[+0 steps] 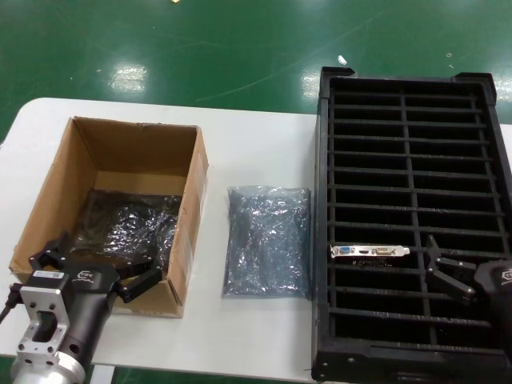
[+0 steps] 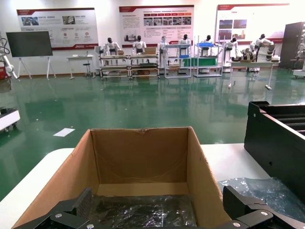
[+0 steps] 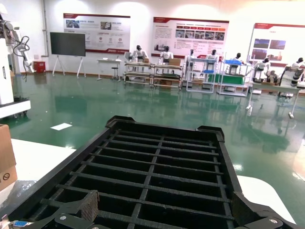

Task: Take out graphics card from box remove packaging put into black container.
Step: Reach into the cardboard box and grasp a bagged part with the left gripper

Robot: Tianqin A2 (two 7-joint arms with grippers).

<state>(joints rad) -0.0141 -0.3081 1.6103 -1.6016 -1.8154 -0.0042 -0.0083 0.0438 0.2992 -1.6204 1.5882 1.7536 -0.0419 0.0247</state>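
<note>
Graphics card lying crosswise in black container, both grippers' jaws apart.

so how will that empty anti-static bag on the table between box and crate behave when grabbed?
The anti-static bag lies flat and crinkled, so it is probably floppy and will sag from one pinch. It looks thin, so likely very light. Its glossy film may slip between gripper fingers.
</note>
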